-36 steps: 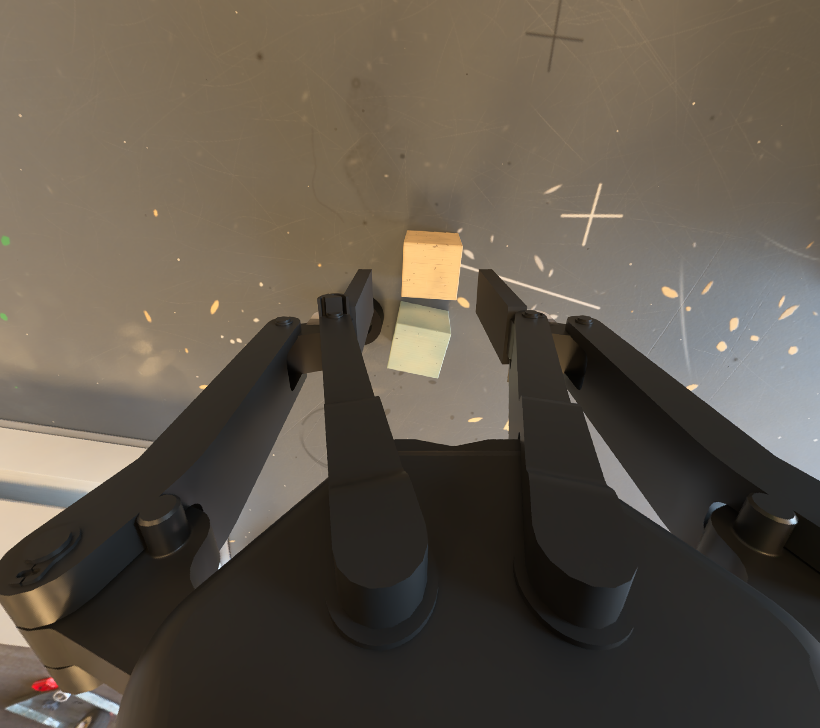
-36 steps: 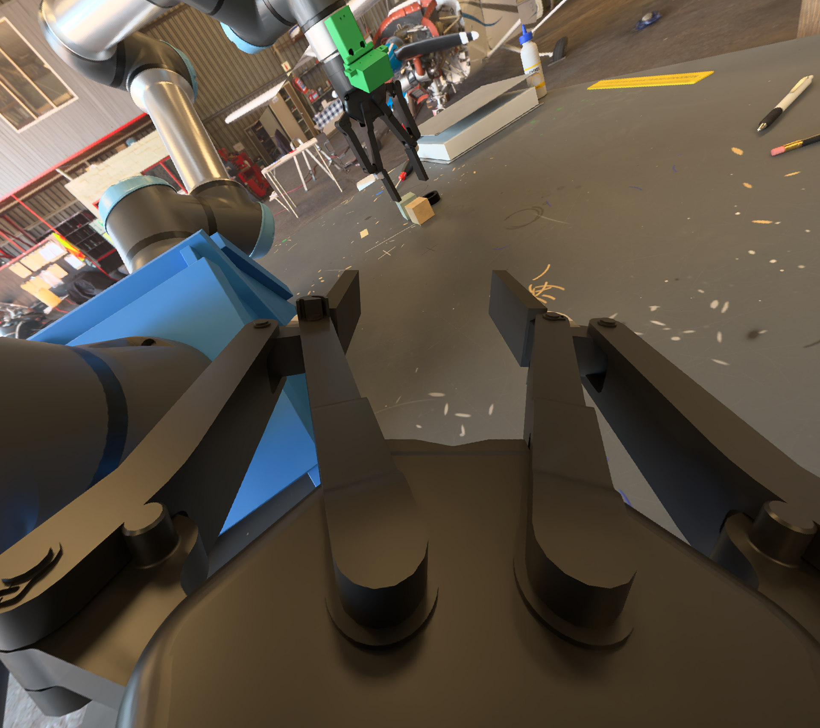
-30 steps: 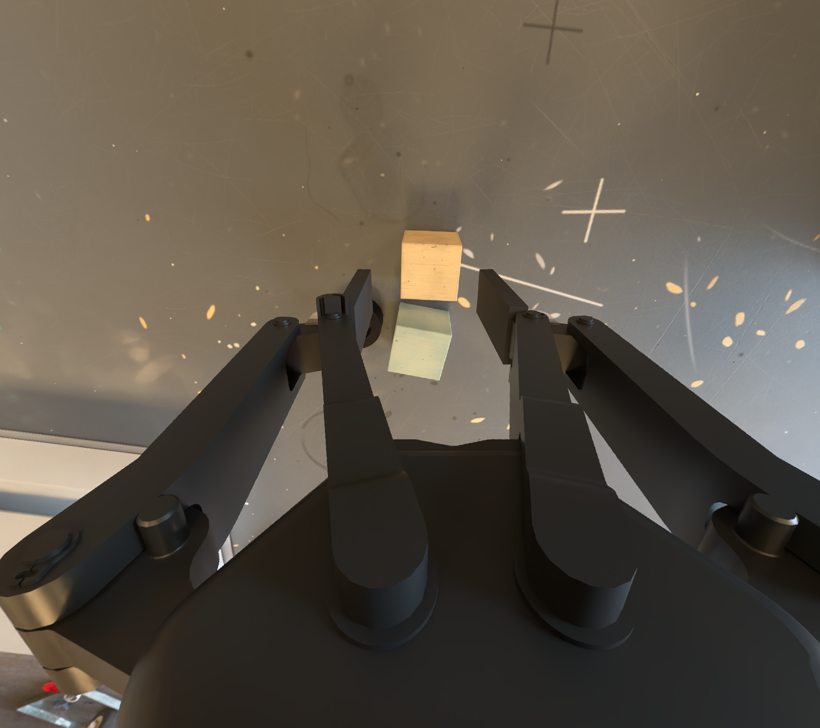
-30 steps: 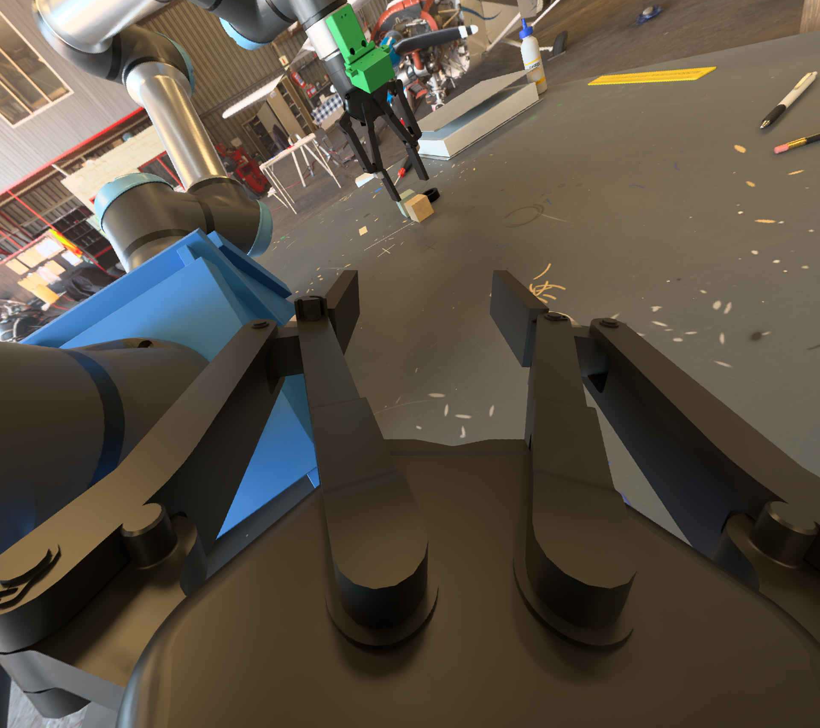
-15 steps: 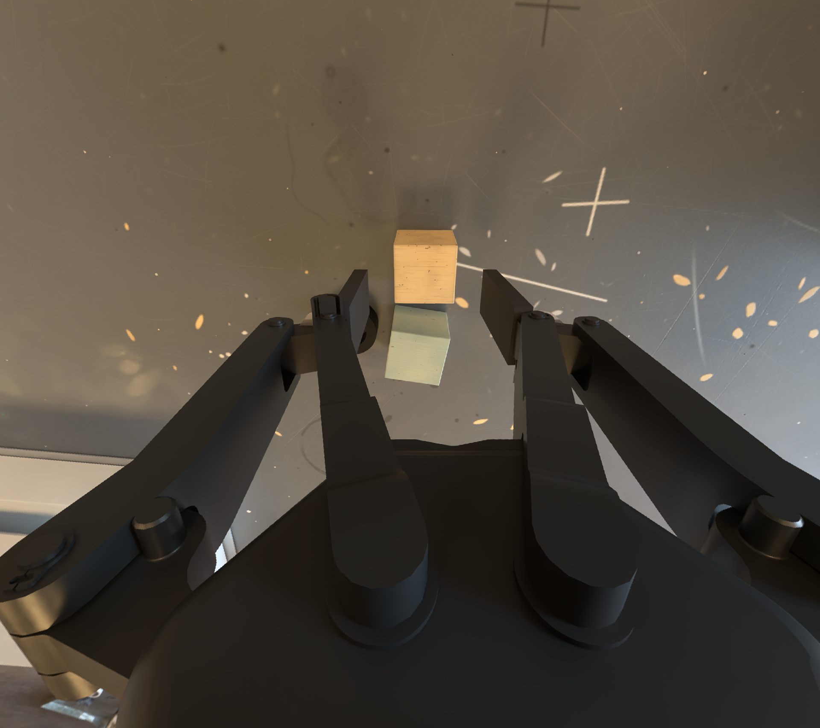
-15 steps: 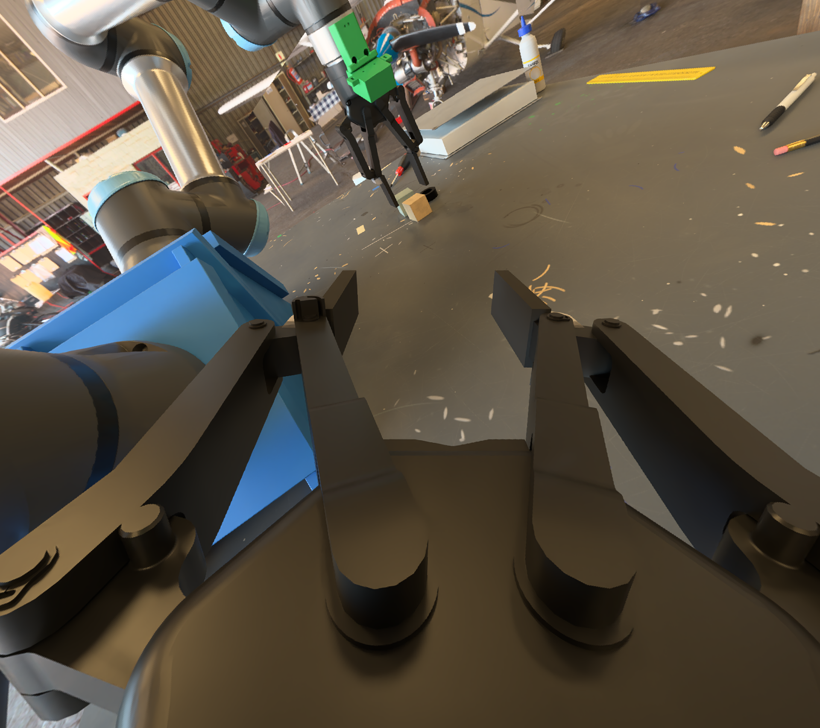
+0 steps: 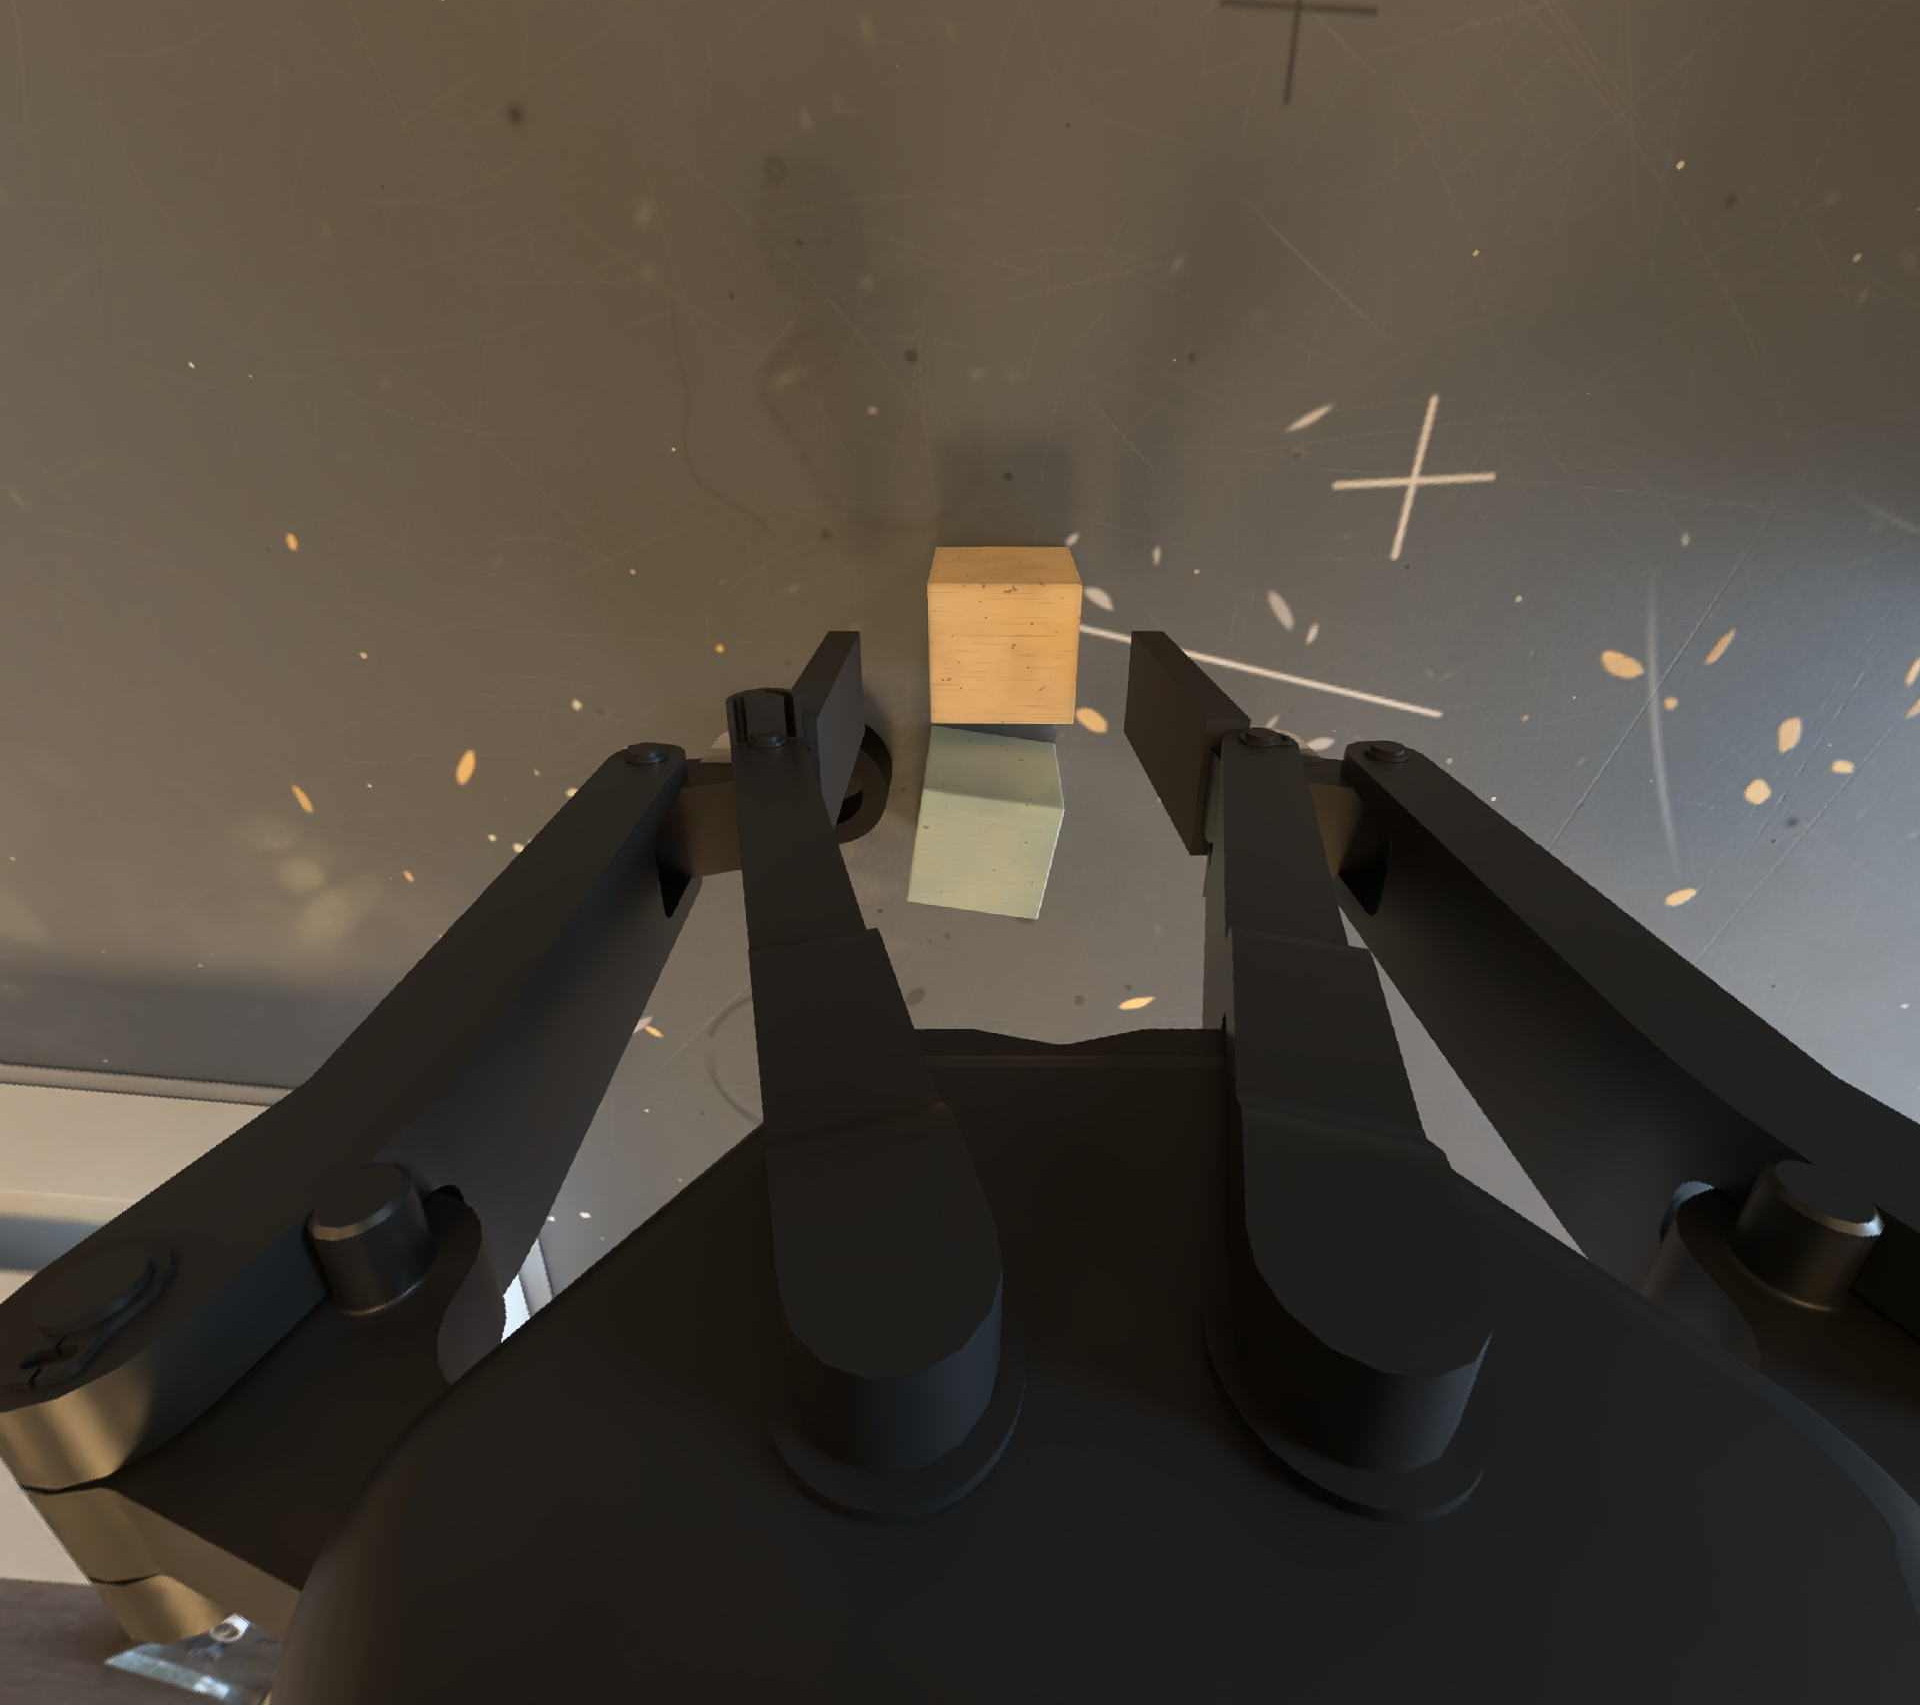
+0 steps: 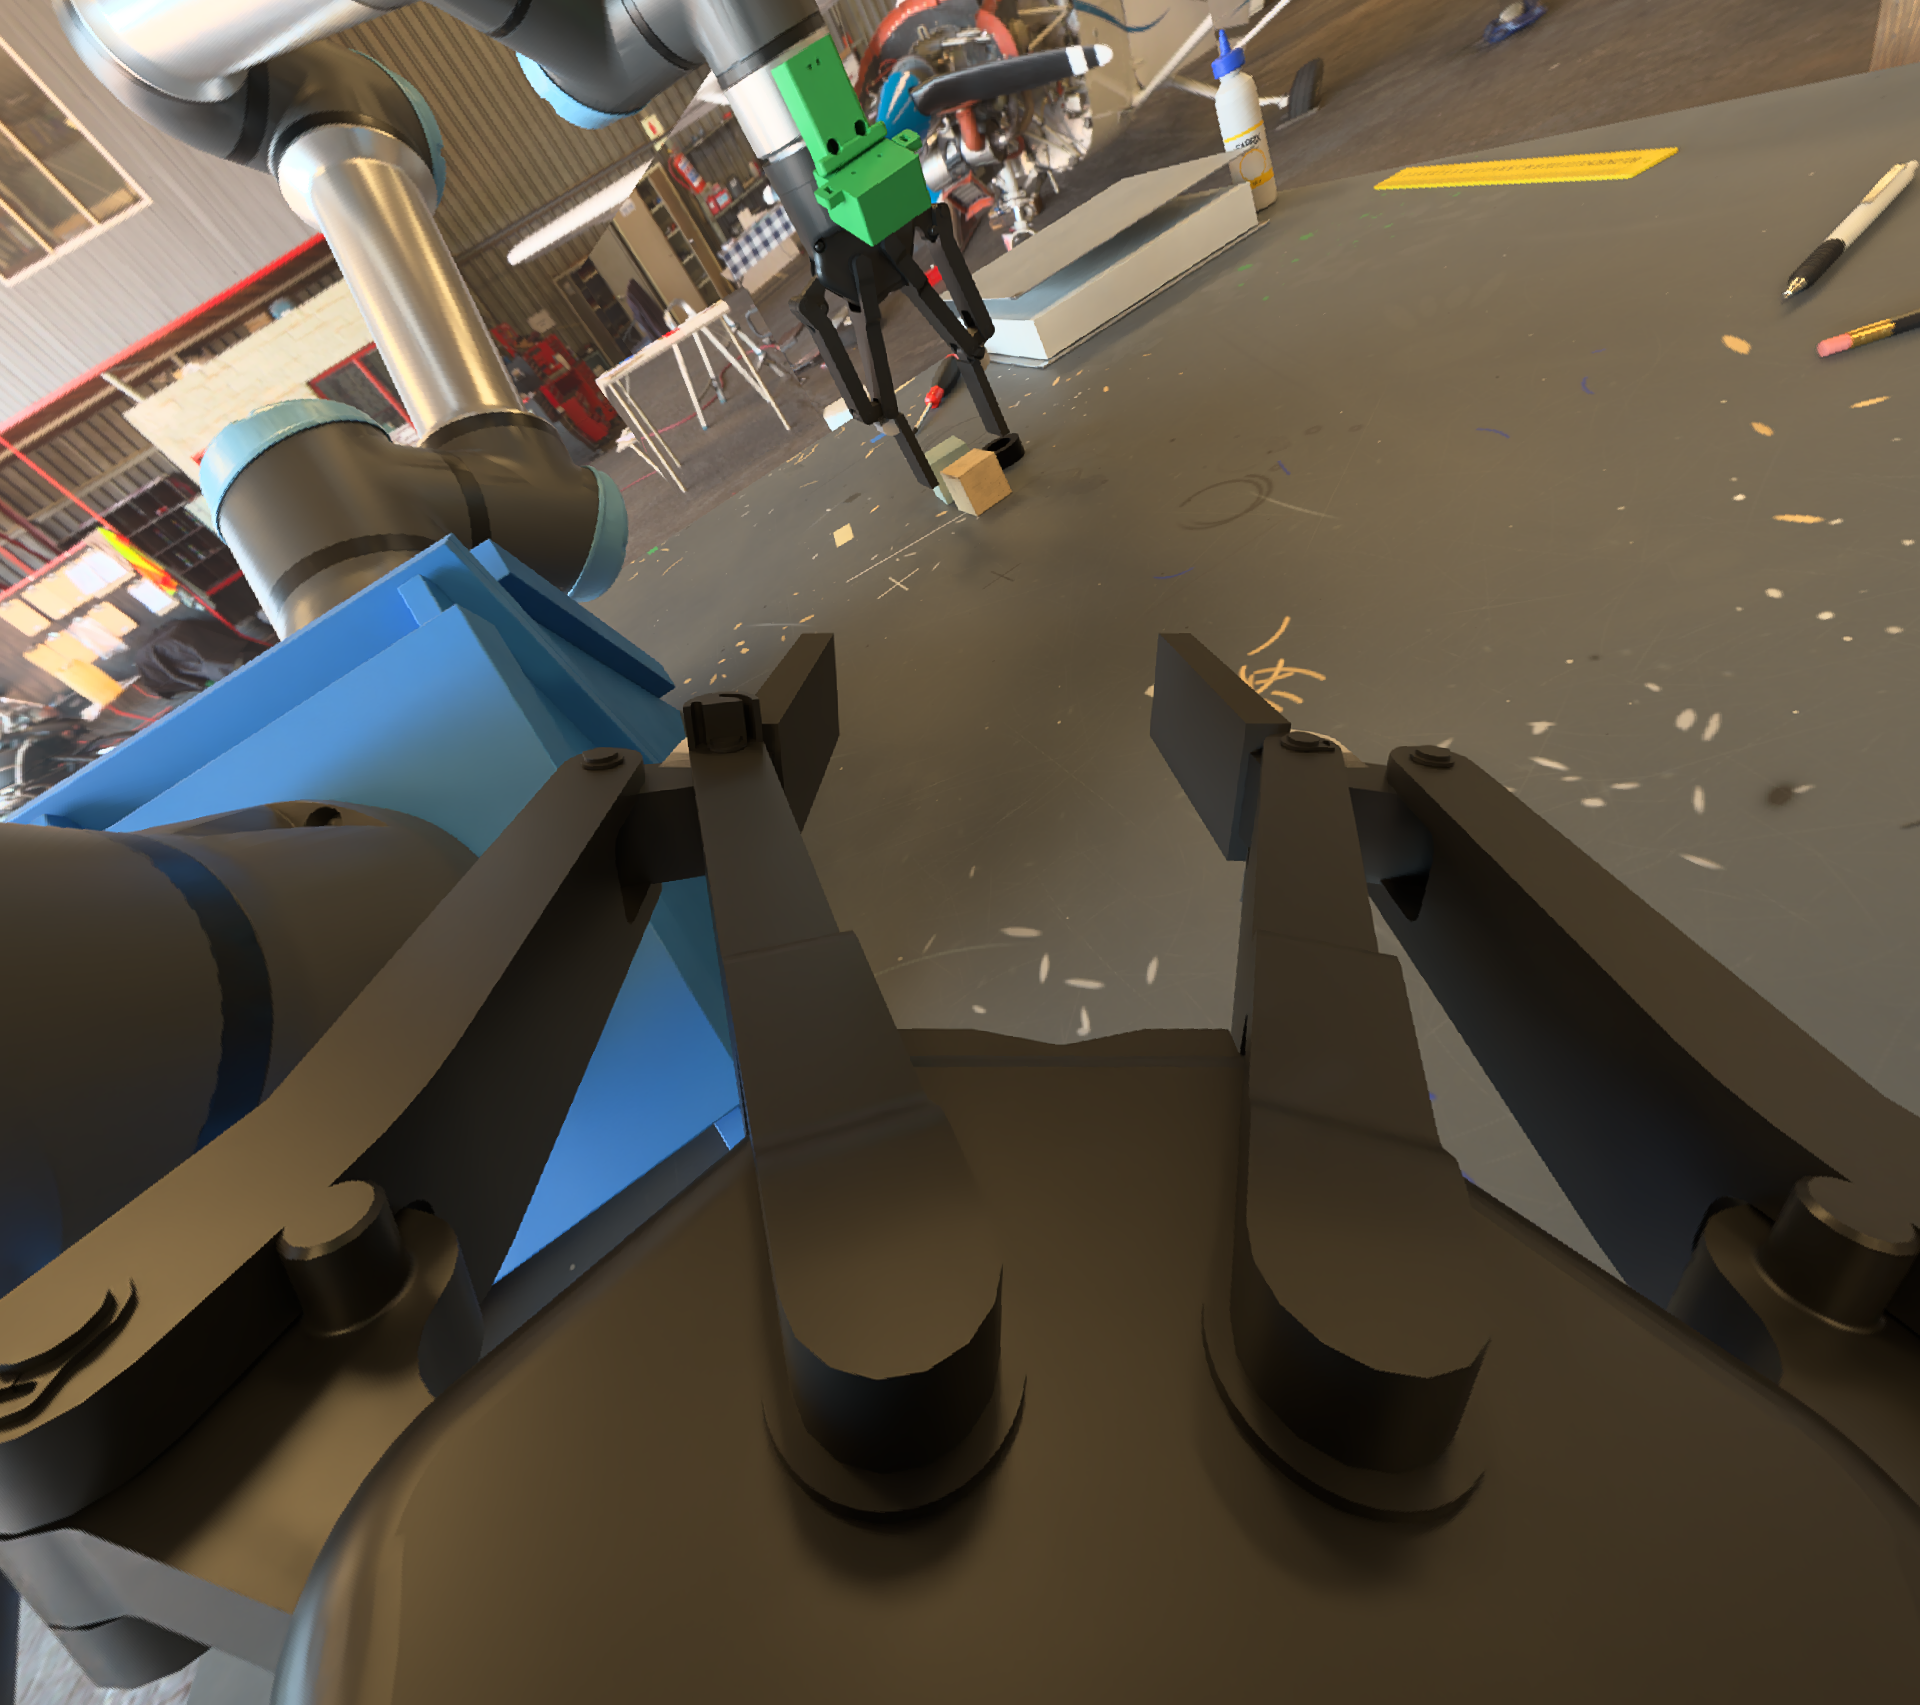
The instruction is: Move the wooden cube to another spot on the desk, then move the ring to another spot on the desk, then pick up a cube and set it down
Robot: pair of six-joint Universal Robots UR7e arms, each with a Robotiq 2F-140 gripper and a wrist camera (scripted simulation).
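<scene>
Wooden cube sits on the desk, touching a pale green cube; you'd judge it light, stiff and unlikely to slip, so grip its two bare side faces. Left claw hangs wide open above them, empty, and right claw likewise. No writing shows on either cube.

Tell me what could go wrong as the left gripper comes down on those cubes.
1. The wooden cube and green cube look to be touching, so the open left gripper might drag both.
2. The ring sits by the left finger, which could knock it.
</scene>
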